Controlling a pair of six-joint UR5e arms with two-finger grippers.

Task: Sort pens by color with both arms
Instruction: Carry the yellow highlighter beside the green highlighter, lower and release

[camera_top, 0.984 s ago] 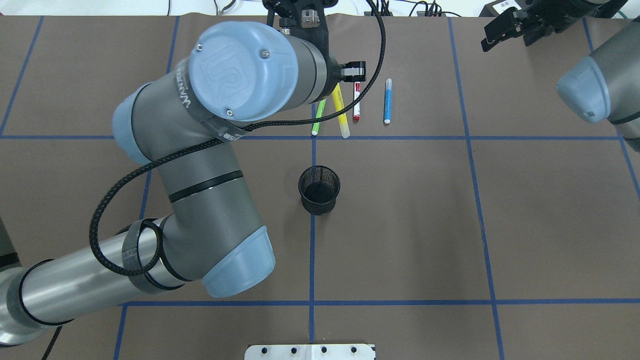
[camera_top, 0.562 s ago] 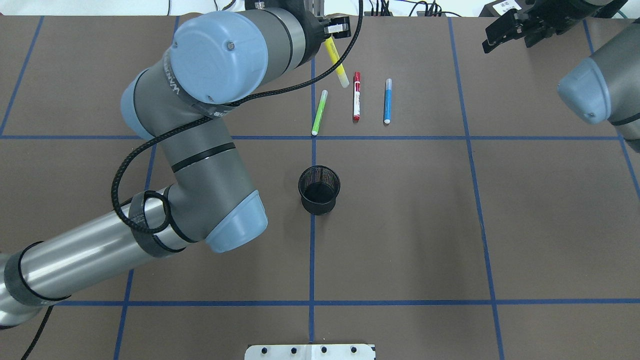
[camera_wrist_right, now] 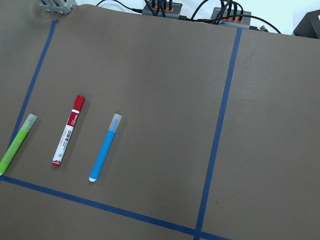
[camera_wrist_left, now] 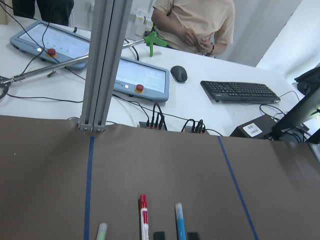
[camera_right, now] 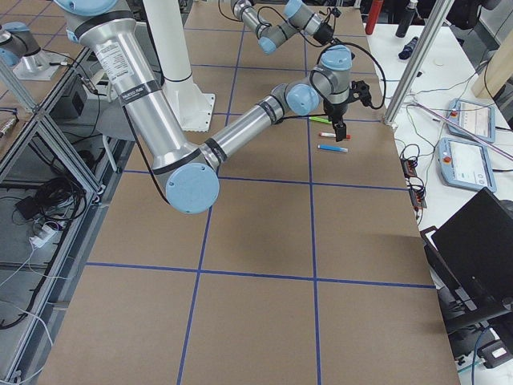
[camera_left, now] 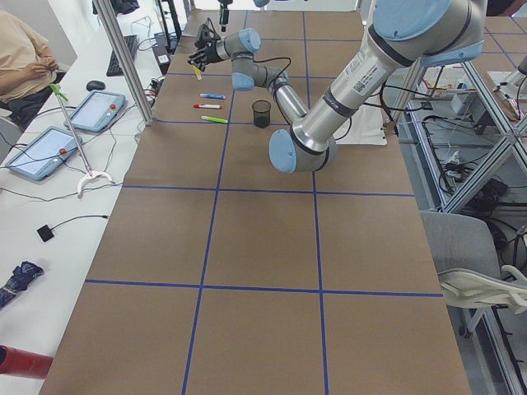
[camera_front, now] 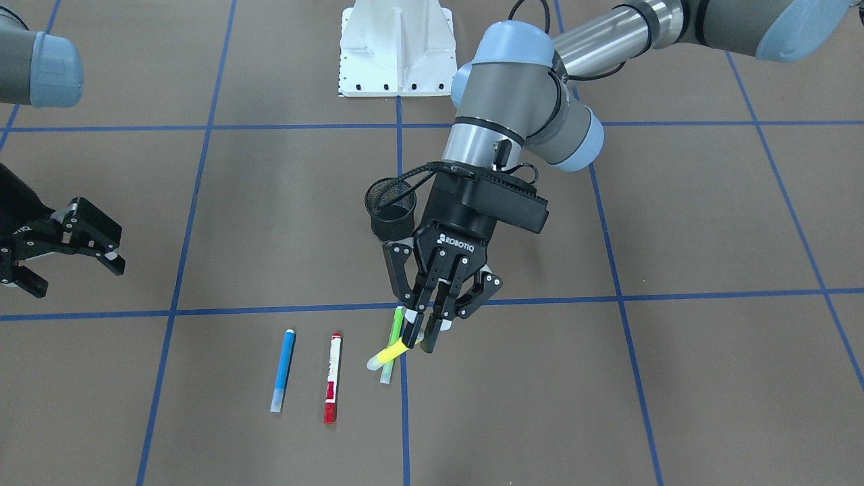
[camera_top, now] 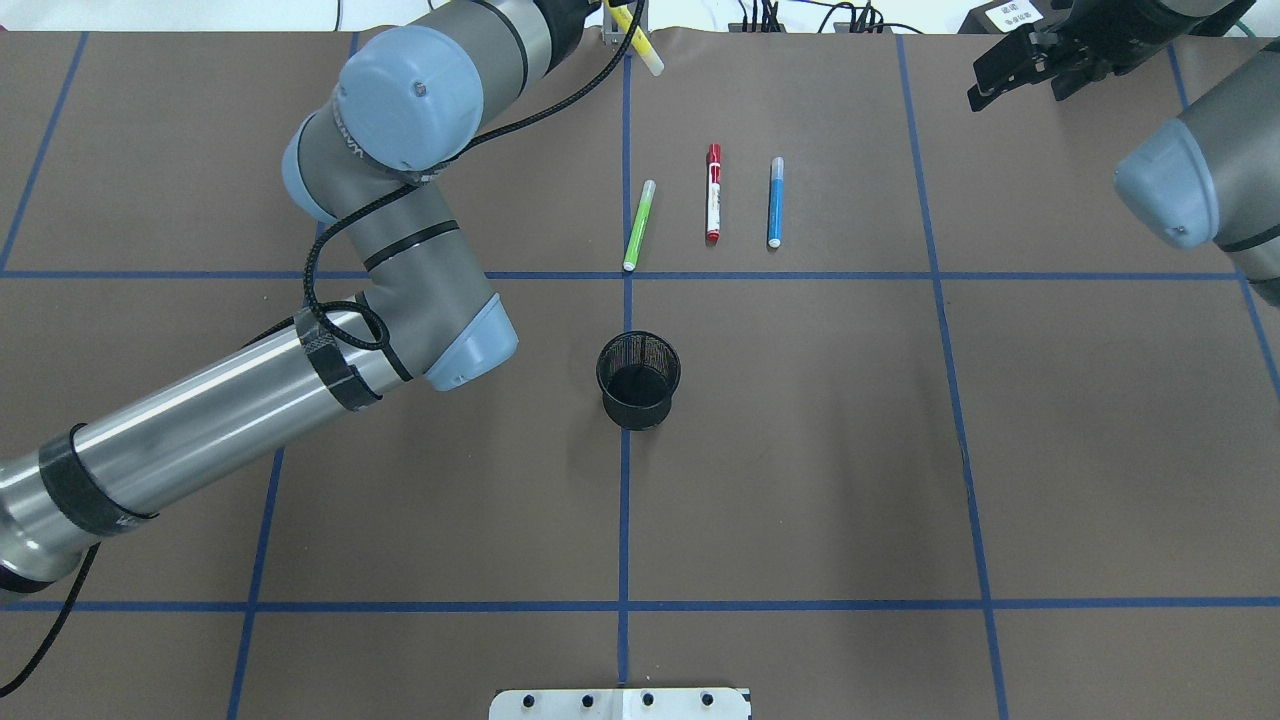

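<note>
Left end effector clamps the yellow pen, right end effector gapes, mesh cup seemingly shows only dark floor.

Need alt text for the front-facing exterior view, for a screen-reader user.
The left pincer, shut on the yellow pen, holds it tilted across the green pen. The red-capped pen and blue pen lie alongside on the table. A black mesh cup stands behind, and the open right pincer is at the view's left edge.

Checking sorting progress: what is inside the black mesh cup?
No pen shows inside the black mesh cup; overhead, only its dark bottom appears. Its own near wall covers a sliver of the floor.
</note>
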